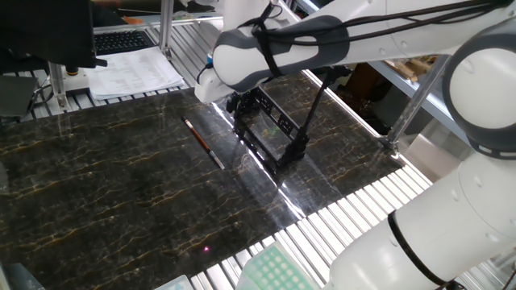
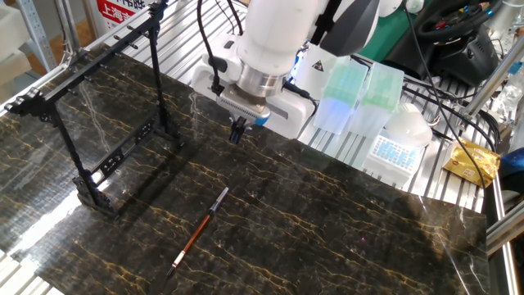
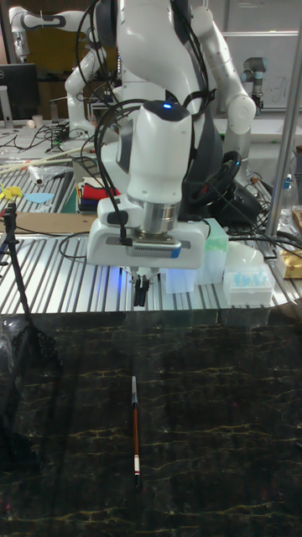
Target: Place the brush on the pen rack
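Note:
The brush [image 2: 198, 231] lies flat on the dark marble tabletop, a thin stick with a reddish-brown middle; it also shows in one fixed view [image 1: 203, 143] and in the tall view [image 3: 135, 428]. The pen rack [image 2: 155, 65], a black frame of thin bars, stands to its left, seen again as the rack [image 1: 274, 129] and at the rack's edge [image 3: 18, 268]. My gripper [image 2: 235, 133] hangs above the table's far edge, beyond the brush's pale end, fingers together and holding nothing. From the tall view the gripper [image 3: 140, 294] points straight down, in line with the brush.
Pipette tip boxes [image 2: 344, 90] and a white tray [image 2: 393, 147] sit on the slatted metal bench behind the gripper. A yellow packet [image 2: 473, 161] lies at the right. Papers [image 1: 133, 72] rest past the tabletop, and a green tip box [image 1: 274, 270] is near the front.

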Action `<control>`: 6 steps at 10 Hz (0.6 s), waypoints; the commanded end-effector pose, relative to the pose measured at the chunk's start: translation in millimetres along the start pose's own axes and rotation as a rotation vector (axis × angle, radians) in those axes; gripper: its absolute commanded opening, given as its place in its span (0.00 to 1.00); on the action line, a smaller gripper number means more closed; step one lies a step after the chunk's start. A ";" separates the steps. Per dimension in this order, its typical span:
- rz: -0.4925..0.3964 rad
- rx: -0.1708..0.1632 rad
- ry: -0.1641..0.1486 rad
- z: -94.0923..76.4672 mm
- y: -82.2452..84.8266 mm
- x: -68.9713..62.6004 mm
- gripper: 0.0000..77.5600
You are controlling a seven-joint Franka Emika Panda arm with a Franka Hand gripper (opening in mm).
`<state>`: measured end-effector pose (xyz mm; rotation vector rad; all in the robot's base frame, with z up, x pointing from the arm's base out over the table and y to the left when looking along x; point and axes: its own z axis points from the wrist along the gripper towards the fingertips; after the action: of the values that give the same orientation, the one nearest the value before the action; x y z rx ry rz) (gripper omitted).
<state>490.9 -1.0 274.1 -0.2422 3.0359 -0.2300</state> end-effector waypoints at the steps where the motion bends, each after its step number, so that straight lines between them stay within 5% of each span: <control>1: 0.013 -0.008 0.028 0.1 -0.2 -1.0 0.00; 6: 0.038 -0.022 0.035 0.7 -0.4 -1.9 0.00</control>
<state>491.6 -1.0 272.6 -0.1808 3.0796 -0.2138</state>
